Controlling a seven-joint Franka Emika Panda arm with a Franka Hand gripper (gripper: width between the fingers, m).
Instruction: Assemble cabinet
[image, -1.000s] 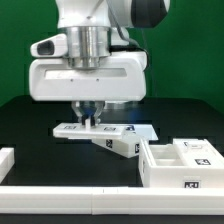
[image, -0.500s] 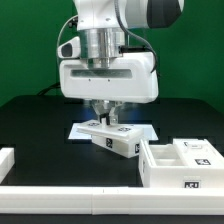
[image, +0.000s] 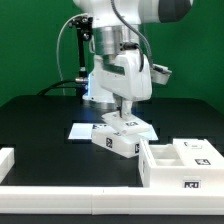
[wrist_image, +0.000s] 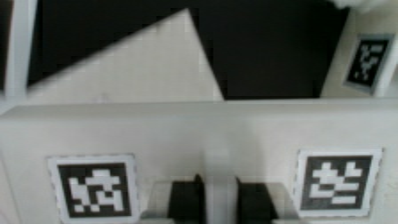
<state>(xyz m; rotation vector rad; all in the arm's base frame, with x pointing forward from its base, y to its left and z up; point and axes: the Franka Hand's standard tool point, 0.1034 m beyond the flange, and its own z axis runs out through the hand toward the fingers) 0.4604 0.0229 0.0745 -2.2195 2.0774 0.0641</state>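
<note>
Pincer (image: 121, 119) clamps the small cabinet piece (image: 117, 142) over the marker board (image: 80, 130); the piece's long axis slants toward the cabinet body (image: 165, 172), just beside it at the exterior view's right.

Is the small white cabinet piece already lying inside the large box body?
No, the small white piece lies outside the box body, at the exterior view's left of it.

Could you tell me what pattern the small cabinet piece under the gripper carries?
White small cabinet piece with black-and-white square tags; clearest in wrist view.
</note>
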